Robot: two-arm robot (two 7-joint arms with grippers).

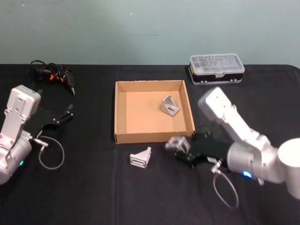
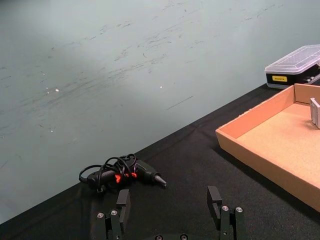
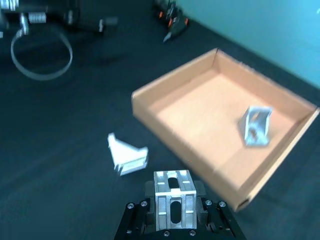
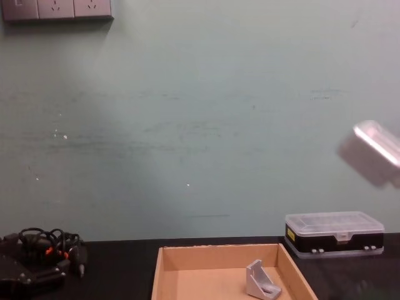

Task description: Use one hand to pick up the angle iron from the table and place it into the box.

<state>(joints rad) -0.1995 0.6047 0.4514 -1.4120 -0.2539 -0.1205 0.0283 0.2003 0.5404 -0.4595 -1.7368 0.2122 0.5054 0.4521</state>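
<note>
pale green wall backed a black table point(image 1: 93, 197) on which the tan box point(image 1: 154, 138) sat at mid-width. the right claw point(image 1: 180, 146) hung low over the table just short of the box's near wall, close to its right front corner, and it was clamped on an angle iron point(image 1: 176, 143), the silver piece pinched upright between the jaws in the right wrist view. from the claw the box floor lay forward and a little toward the robot's left, so the low near wall looked to be the one thing to clear before a release. a second angle iron point(image 1: 140, 158) lay loose on the table to the left of that claw, and a third angle iron point(image 1: 169, 106) rested inside the box toward its right wall. the left claw point(image 1: 67, 114) sat parked well apart at the left, jaws wide and holding nothing.
</note>
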